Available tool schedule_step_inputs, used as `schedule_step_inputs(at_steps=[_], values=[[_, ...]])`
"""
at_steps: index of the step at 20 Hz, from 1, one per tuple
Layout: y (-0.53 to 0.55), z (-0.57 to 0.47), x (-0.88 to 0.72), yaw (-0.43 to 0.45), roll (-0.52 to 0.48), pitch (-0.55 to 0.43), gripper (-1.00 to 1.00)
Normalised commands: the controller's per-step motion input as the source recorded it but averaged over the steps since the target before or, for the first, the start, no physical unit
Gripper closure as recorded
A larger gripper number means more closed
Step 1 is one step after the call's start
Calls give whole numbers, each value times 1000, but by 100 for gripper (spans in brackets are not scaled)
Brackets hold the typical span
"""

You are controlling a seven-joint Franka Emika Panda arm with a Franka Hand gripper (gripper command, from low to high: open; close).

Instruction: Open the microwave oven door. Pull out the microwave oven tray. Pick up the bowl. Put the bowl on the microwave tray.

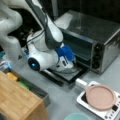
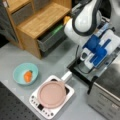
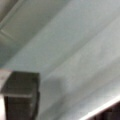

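While the tool (image 1: 65, 65) hangs over the lowered microwave oven door (image 1: 71, 75), grip unreadable, only one front view shows the bowl (image 2: 25, 73) whole

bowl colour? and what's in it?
Pale teal bowl, with a small orange item inside; it shows best in a front view. Gripper is over the open oven door.

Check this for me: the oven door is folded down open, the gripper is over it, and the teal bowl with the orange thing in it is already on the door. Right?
Not quite. The bowl sits on the grey table, apart from the oven door, as a front view shows. The door is open and the gripper is over it.
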Motion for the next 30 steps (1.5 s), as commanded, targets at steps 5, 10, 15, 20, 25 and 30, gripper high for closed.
schedule_step_inputs(at_steps=[5,10,15,20,25,30], values=[[-247,-168,14,37,29,65,100],[-280,-165,14,48,-3,67,100],[-418,-133,14,80,-42,79,100],[-471,-118,13,61,-50,88,100],[-351,-122,19,40,-40,98,100],[-312,-111,15,45,-67,107,100]])
